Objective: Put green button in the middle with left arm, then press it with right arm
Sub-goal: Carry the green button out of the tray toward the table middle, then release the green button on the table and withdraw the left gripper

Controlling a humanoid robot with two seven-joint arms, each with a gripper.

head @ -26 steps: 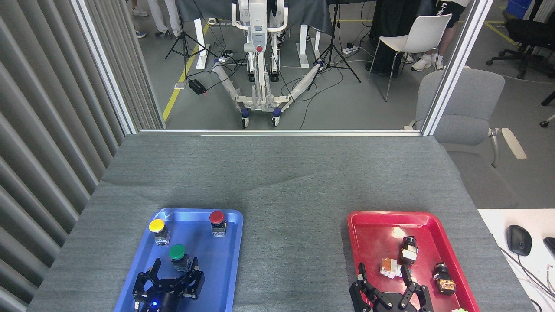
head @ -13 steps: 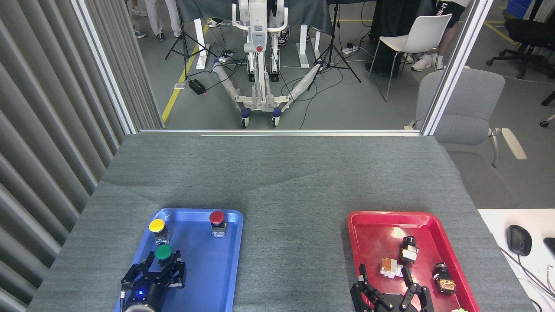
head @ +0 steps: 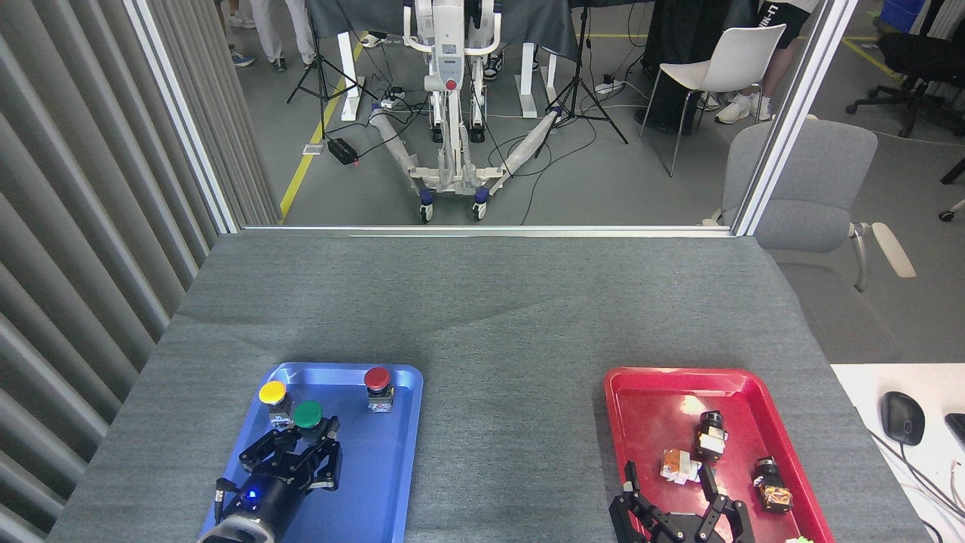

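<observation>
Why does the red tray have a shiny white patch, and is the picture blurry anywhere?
Head view: the pale patch on the red tray is glare from overhead light; the blue tray shows a softer sheen near its far rim. The green button and left gripper look sharp, with no blur.

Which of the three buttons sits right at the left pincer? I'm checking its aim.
The green button, between the left pincer's fingertips. The yellow button and red button stand farther back.
</observation>
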